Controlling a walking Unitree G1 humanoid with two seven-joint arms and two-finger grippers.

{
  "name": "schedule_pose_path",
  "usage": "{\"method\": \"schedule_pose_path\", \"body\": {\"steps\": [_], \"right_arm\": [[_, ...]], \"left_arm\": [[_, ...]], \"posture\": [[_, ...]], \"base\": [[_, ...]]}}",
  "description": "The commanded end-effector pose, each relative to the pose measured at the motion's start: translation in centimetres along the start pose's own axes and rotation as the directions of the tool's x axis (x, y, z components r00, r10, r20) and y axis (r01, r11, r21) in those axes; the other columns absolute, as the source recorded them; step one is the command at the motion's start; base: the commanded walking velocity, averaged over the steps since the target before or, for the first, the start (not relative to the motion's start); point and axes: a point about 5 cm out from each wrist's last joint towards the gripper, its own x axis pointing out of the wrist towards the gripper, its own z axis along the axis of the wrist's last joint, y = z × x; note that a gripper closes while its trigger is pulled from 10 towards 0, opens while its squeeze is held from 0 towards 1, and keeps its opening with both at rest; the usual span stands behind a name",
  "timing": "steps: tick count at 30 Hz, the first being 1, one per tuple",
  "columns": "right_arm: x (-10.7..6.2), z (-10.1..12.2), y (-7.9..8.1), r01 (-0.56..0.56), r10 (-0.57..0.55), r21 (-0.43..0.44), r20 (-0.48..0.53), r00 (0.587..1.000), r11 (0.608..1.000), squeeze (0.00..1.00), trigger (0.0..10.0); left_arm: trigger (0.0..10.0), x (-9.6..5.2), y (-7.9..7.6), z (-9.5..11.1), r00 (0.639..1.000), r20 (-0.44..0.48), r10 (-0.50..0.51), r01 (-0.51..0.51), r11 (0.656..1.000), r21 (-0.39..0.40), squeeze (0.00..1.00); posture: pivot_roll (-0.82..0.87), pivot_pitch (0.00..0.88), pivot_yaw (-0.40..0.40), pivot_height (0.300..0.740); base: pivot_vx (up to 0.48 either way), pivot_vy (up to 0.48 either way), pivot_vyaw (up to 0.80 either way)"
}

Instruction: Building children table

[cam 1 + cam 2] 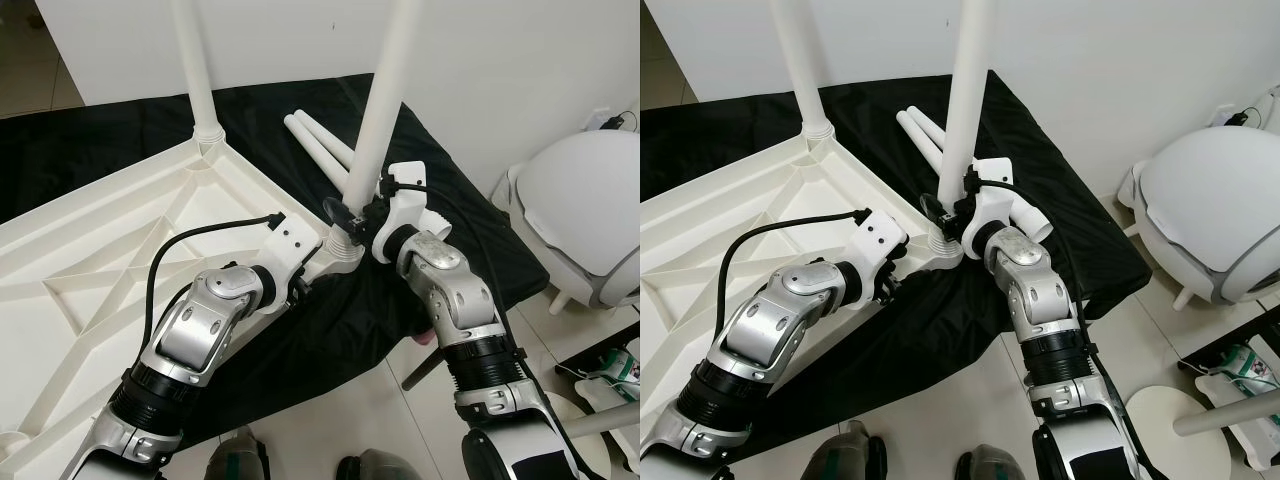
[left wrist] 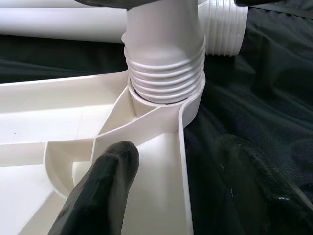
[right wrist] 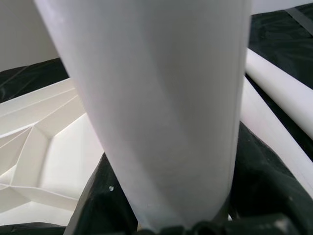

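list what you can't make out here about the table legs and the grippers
1. Tops of the two upright legs, the far leg and the near leg: cut off by the upper edge in both eye views.
2. How deep the near leg's thread sits in the tabletop socket: hidden by the socket wall, left wrist view.
3. Left gripper fingertips: hidden behind its wrist, eye views.
4. Ends of the two loose legs on the black cloth: hidden behind the near leg and right gripper.

The upturned tabletop (image 1: 120, 260) is plain white with moulded ribs. The leg (image 1: 385, 90) in the right gripper (image 1: 350, 215) is white, as are the spare legs (image 1: 320, 145) beyond it. The cloth (image 1: 440, 220) beneath is black.
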Motion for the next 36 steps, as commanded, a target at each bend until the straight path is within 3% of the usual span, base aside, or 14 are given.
{"method": "schedule_pose_path", "body": {"steps": [1, 7, 13, 22, 30, 31, 36], "right_arm": [[-0.6, -2.1, -1.0, 0.053, -0.051, 0.019, -0.088, 0.995, 0.998, 0.0, 10.0], [-0.3, -3.1, -1.1, 0.091, -0.085, 0.056, -0.103, 0.991, 0.994, 0.0, 10.0], [-0.1, -2.6, 0.6, -0.036, 0.032, -0.075, -0.054, 0.998, 0.997, 0.0, 10.0], [-0.5, -2.8, 1.2, -0.095, 0.091, -0.129, -0.043, 0.995, 0.987, 0.0, 10.0], [-0.5, -3.5, 0.6, -0.071, 0.065, -0.089, -0.073, 0.995, 0.994, 0.0, 10.0], [-0.2, -3.7, 0.2, -0.042, 0.04, -0.023, -0.092, 0.995, 0.999, 0.0, 10.0], [0.1, -4.2, -0.3, -0.001, 0.008, 0.059, -0.128, 0.992, 0.998, 0.0, 10.0]], "left_arm": [[10.0, 0.0, 0.1, 0.3, 1.0, 0.007, 0.02, -0.021, 1.0, 0.019, 0.0], [10.0, 0.0, -0.1, 0.3, 1.0, 0.007, 0.016, -0.016, 1.0, 0.02, 0.0], [10.0, 0.0, -0.2, 0.3, 1.0, 0.008, 0.009, -0.009, 1.0, 0.023, 0.0], [10.0, 0.0, -0.3, 0.3, 1.0, 0.01, 0.006, -0.006, 1.0, 0.024, 0.0], [10.0, 0.0, -0.4, 0.3, 1.0, 0.01, 0.004, -0.004, 1.0, 0.024, 0.0], [10.0, 0.0, -0.4, 0.3, 1.0, 0.01, 0.002, -0.002, 1.0, 0.024, 0.0], [10.0, -0.1, -0.4, 0.4, 1.0, 0.012, 0.0, 0.0, 1.0, 0.026, 0.0]], "posture": [[-0.04, 0.011, -0.001, 0.74], [-0.03, 0.007, -0.001, 0.74], [-0.03, 0.0, -0.001, 0.74], [-0.03, 0.0, -0.002, 0.74], [-0.03, 0.0, 0.0, 0.74], [-0.03, 0.0, 0.003, 0.74], [-0.03, 0.0, 0.001, 0.74]], "base": [[0.0, 0.0, 0.0], [0.0, 0.0, 0.0], [0.0, 0.0, 0.0], [0.0, 0.0, 0.0], [0.0, 0.0, 0.0], [0.0, 0.0, 0.0], [0.0, 0.0, 0.0]]}}
